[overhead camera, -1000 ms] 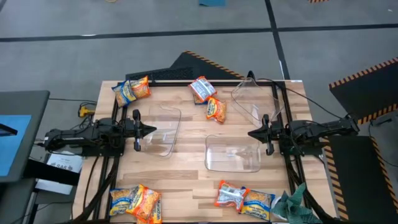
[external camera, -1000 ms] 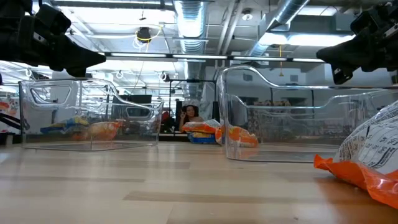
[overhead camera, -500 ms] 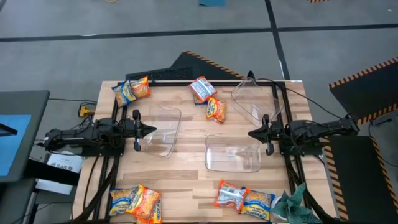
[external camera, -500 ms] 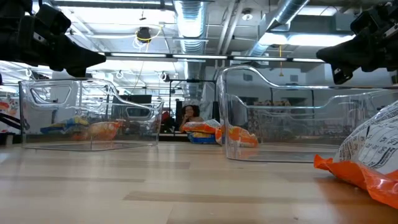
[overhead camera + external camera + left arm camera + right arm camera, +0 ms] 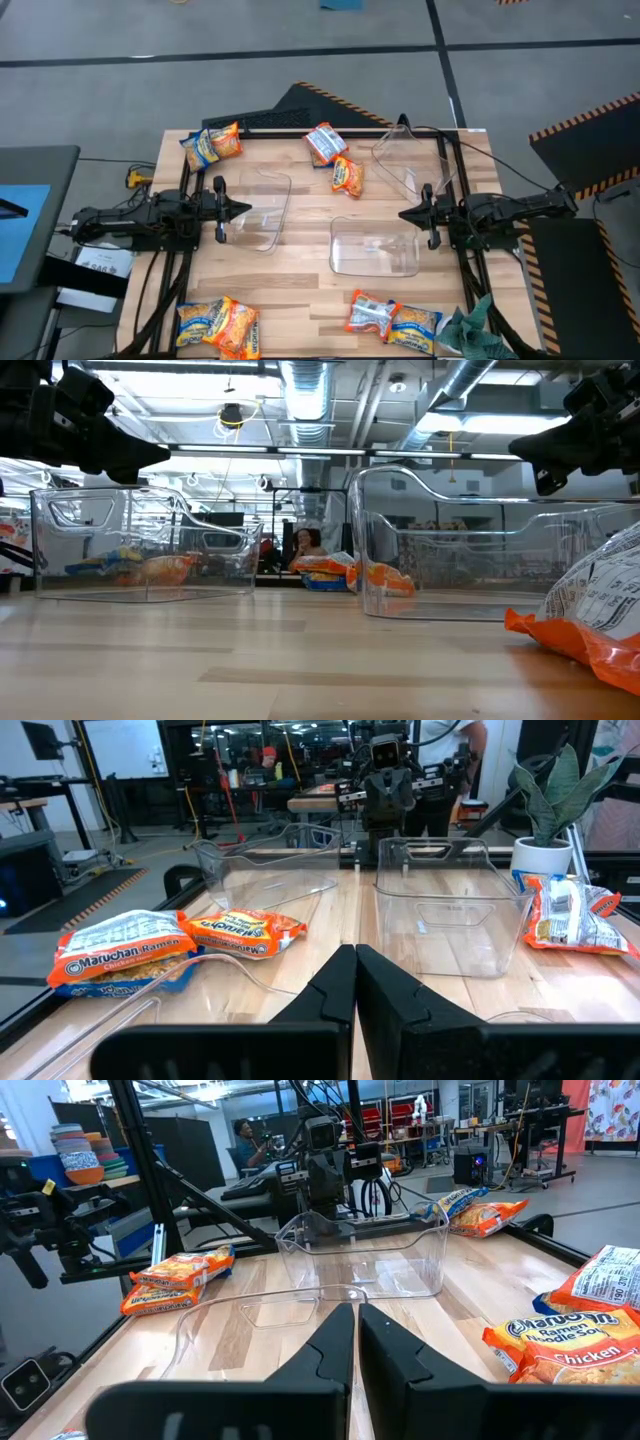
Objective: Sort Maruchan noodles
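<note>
Maruchan noodle packets lie flat on the wooden table in groups: two at the far left (image 5: 211, 145), three at the far middle (image 5: 335, 158), several at the near left (image 5: 218, 325) and the near right (image 5: 392, 318). My left gripper (image 5: 244, 209) is shut and empty, hovering over the left clear bin's left edge (image 5: 262, 212). My right gripper (image 5: 404, 213) is shut and empty, hovering between the middle bin (image 5: 373, 248) and the far-right bin (image 5: 410, 165). In the wrist views the shut fingertips (image 5: 355, 955) (image 5: 357, 1312) hold nothing.
Three clear empty bins stand on the table's middle. A green cloth (image 5: 470, 330) lies at the near right corner. In the low view a packet (image 5: 590, 610) lies close at the right. A person (image 5: 303, 545) sits in the room beyond the table.
</note>
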